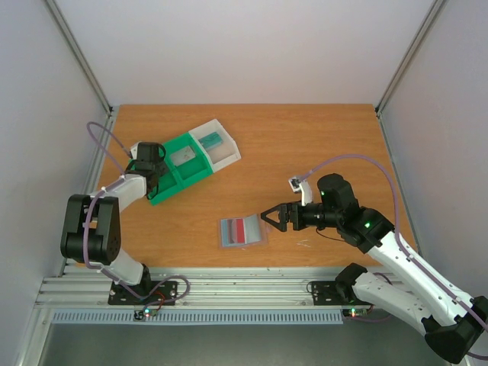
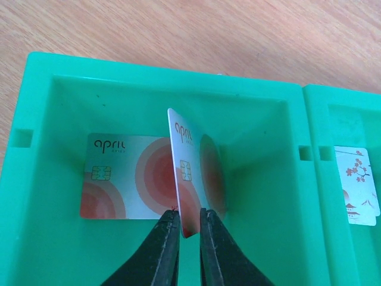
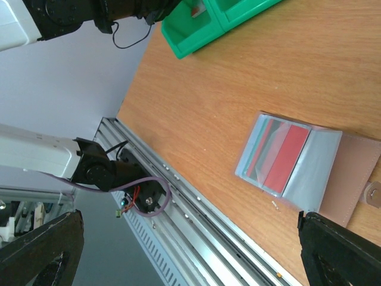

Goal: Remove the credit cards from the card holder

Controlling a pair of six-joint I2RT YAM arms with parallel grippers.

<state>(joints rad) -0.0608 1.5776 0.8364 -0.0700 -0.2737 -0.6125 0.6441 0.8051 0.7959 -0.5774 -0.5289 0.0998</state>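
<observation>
One credit card [image 2: 189, 179] stands on edge between the left gripper's parting fingers inside the green tray [image 2: 119, 71], above a second card [image 2: 119, 176] lying flat. The card holder [image 1: 242, 230], with cards showing inside, lies open just beside the right gripper [image 1: 268, 217] on its left-arm side. That gripper's jaws are spread wide, and its arm is judged the nearer.

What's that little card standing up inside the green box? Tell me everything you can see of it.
The upright card looks like thin glossy plastic: pale, with red concentric circles, the word "april" and a gold chip. It stands on edge, slightly tilted, inside a compartment of the green tray, one edge between the parting black fingers of the left gripper. A matching second card lies flat behind it; whether they touch is unclear.
</observation>
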